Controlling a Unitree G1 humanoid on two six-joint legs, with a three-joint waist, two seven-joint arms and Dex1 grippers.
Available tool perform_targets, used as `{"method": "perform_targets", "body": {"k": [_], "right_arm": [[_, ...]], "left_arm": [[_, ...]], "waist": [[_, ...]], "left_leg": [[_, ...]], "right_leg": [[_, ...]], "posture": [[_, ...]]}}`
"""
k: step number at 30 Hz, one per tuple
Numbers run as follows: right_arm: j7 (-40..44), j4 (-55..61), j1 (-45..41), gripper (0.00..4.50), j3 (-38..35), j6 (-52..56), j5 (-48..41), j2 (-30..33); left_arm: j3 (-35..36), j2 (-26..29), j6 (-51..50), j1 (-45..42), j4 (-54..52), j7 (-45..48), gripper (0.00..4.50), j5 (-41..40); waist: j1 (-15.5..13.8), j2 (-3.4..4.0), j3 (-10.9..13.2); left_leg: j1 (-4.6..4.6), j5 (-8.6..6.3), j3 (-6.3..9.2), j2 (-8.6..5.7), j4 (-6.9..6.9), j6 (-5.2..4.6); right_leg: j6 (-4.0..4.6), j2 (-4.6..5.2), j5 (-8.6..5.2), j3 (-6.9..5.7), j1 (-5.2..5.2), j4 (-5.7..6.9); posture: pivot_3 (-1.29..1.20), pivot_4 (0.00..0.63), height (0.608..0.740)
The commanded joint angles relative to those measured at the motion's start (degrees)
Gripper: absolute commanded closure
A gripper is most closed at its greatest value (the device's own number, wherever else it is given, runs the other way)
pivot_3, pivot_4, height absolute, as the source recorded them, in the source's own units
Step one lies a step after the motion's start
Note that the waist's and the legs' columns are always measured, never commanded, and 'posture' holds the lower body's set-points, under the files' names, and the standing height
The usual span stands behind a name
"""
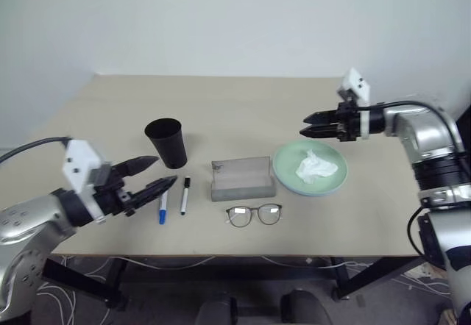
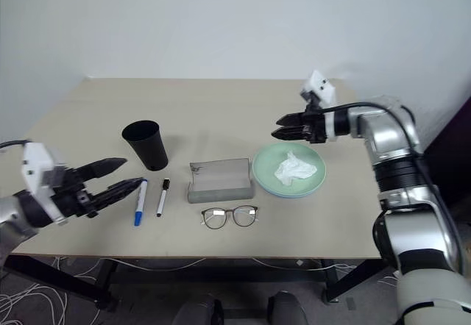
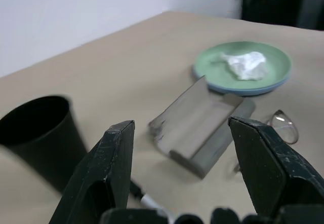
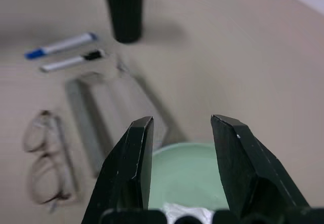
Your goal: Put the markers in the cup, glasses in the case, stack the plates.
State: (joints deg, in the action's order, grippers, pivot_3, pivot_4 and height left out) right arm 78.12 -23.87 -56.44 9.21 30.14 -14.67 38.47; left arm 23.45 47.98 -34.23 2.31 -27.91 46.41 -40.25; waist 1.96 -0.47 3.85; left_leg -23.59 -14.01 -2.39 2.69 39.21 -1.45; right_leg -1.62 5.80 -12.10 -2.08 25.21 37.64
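Note:
The black cup stands upright at mid-left of the table. In front of it lie the two markers side by side, the blue-capped one and the black-capped one. The grey case sits open at centre, with the glasses unfolded in front of it. To its right, the mint green plate rests on the light blue plate. My left gripper hovers open just left of the markers. My right gripper hangs open and empty above the plates' far edge.
A crumpled white tissue lies on the green plate. The table's front edge runs just beyond the glasses. A wall rises behind the table.

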Motion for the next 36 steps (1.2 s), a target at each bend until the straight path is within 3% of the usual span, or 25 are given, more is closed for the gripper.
{"method": "perform_targets", "body": {"k": [1, 8, 16, 26, 36], "right_arm": [[5.9, 5.1, 0.7, 2.58, -0.2, 1.2, -2.9, 1.8], [7.6, 10.7, 3.5, 2.58, 0.2, 3.9, -4.6, 2.3], [7.8, 15.1, 5.9, 2.58, 0.5, 5.9, -5.6, 2.7], [5.5, 16.8, 7.4, 2.58, 0.4, 6.6, -5.9, 2.5], [3.7, 18.2, 8.4, 2.58, 0.2, 7.4, -6.6, 2.7]], "left_arm": [[-8.7, -0.1, 1.9, -6.7, 2.3, 1.0, 1.39, 4.2], [-25.5, -3.0, 4.6, -19.1, 12.0, 8.4, 1.39, 11.8], [-39.8, -6.1, 8.0, -30.0, 26.1, 20.8, 1.39, 20.1], [-45.1, -13.2, 13.3, -36.3, 34.9, 25.3, 1.39, 26.5], [-45.9, -15.6, 16.1, -36.3, 37.7, 27.8, 1.39, 30.2]], "waist": [[0.0, 0.00, 0.0], [0.5, 0.03, 0.0], [0.4, 0.02, 0.0], [0.7, 0.02, 0.0], [0.5, 0.01, 0.0]], "left_leg": [[0.00, 0.00, 0.00, 0.00, -0.01, 0.00], [0.00, 0.06, -0.01, 0.01, 0.00, 0.04], [-0.03, 0.07, 0.03, 0.00, 0.04, 0.01], [-0.05, 0.09, 0.03, -0.01, 0.06, -0.01], [-0.05, 0.10, 0.05, -0.01, 0.10, -0.03]], "right_leg": [[0.00, -0.01, 0.00, 0.00, 0.00, 0.02], [-0.04, -0.05, 0.11, 0.02, 0.04, 0.09], [-0.05, -0.06, 0.12, 0.01, 0.02, 0.08], [-0.08, -0.06, 0.14, 0.05, 0.05, 0.09], [-0.09, -0.05, 0.14, 0.05, 0.03, 0.10]], "posture": [[0.00, 0.000, 0.702], [0.00, 0.000, 0.702], [0.00, 0.000, 0.702], [0.00, 0.000, 0.702], [0.00, 0.000, 0.702]]}}
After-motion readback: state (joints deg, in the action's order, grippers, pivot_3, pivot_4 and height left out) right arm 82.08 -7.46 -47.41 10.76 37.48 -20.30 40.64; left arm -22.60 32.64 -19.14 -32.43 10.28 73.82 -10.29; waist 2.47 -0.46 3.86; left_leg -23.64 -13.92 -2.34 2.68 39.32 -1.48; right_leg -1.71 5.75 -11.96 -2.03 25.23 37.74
